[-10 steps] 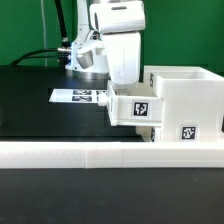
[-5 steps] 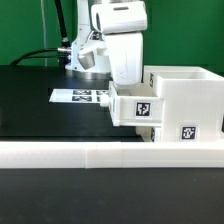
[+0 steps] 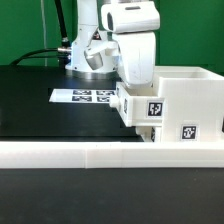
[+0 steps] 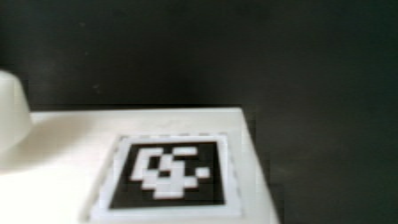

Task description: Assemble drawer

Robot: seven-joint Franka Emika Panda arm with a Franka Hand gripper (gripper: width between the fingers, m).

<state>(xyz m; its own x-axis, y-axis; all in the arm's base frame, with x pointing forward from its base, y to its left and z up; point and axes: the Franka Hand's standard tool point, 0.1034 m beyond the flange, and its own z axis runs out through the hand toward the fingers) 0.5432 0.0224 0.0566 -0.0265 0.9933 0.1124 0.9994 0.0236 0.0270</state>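
Observation:
In the exterior view a small white drawer tray [image 3: 146, 108] with a square tag on its face sits against the open side of the large white housing [image 3: 190, 95], partly inside it. My gripper [image 3: 124, 95] hangs straight down over the tray's outer end. Its fingers are hidden behind the white hand and the tray, so the frames do not show whether they grip. The wrist view shows a white tagged face [image 4: 169, 170] very close, with black table beyond it and no fingers. A second tray, closed, is in view below the first.
The marker board [image 3: 85, 97] lies flat on the black table on the exterior view's left of the tray. A long low white border wall [image 3: 100, 152] runs along the front. A white rounded edge [image 4: 9, 110] shows at the side of the wrist view.
My gripper has moved toward the exterior view's right, and the small tray has shifted with it, further into the housing.

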